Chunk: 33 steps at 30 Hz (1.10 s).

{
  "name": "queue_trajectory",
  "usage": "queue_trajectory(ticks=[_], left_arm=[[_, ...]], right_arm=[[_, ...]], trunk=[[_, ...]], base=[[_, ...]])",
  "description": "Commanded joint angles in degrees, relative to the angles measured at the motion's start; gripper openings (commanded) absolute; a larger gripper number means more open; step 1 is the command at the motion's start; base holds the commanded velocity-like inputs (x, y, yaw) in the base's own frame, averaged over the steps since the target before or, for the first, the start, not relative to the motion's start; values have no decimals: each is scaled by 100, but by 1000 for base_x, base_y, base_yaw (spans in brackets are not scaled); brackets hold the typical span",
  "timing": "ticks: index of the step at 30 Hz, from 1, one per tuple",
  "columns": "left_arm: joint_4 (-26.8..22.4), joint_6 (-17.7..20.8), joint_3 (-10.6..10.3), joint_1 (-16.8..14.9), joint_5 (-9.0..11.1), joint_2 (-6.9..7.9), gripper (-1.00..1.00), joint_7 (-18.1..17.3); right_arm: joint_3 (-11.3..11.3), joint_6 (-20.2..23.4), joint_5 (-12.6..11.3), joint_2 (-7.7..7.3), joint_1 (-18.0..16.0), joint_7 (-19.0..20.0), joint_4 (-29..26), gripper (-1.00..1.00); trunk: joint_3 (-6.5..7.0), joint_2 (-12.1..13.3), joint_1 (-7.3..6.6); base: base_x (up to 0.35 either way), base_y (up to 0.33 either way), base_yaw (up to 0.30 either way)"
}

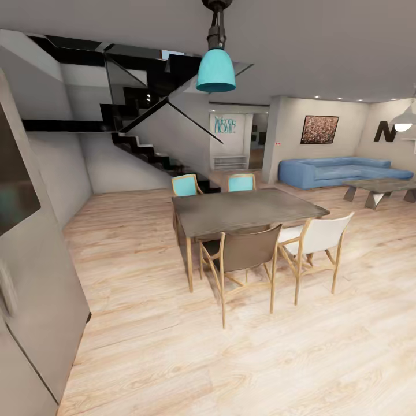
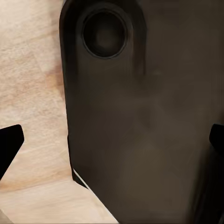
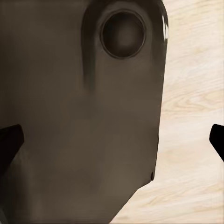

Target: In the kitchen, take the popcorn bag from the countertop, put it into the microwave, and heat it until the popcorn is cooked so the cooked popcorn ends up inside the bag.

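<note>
The head view looks across an open room with a pale wooden floor (image 1: 173, 346). A grey dining table (image 1: 245, 209) on wooden legs stands near the middle of the floor. Four chairs surround it: a brown chair (image 1: 245, 254) and a white chair (image 1: 318, 237) are drawn up to its near long edge, and two turquoise chairs (image 1: 186, 186) stand at its far long edge. A turquoise pendant lamp (image 1: 216, 69) hangs from the ceiling above the table. A black staircase (image 1: 138, 133) rises along the far wall to the left of the table. A blue sofa (image 1: 338, 171) stands against the far right wall beneath a framed picture (image 1: 319, 129), with a low grey coffee table (image 1: 381, 189) just in front of it. A tall grey appliance panel (image 1: 29, 271) occupies the left edge of the head view, close to the camera. The popcorn bag, the microwave and the countertop cannot be located in these frames. In the left wrist view, the left gripper (image 2: 112, 144) points at a dark part of the robot's own body (image 2: 140, 130), with wooden floor beside it; its dark fingertips (image 2: 9, 144) sit at opposite borders of the frame, spread wide, with nothing between them. In the right wrist view, the right gripper (image 3: 114, 142) is likewise spread wide and holds nothing, its fingertips (image 3: 9, 144) at opposite borders, facing the same kind of dark body part (image 3: 84, 130) over the floor.
</note>
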Motion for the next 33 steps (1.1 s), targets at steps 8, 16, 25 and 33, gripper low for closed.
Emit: queue_trajectory(ticks=[8, 16, 25, 33], left_arm=[[-226, -27, 70, 7, 60, -129, 100, -19], [-237, -30, 79, 8, 141, -132, 100, 11], [-237, -26, 71, 8, 281, -132, 100, 18], [-237, -26, 70, 8, 281, -132, 100, 18]], right_arm=[[45, -170, 46, 8, -9, 26, 9, 100], [15, -277, 3, 24, -9, 26, 8, 100], [17, -274, -7, 36, -9, 26, 7, 100], [24, -281, 12, 15, -9, 26, 9, 100]], trunk=[[-3, -2, 0], [-3, -2, 0], [-3, -2, 0], [-3, -2, 0]], base=[[-1, 0, 0], [-252, 0, 0], [-306, -90, 0], [-214, -184, 29]])
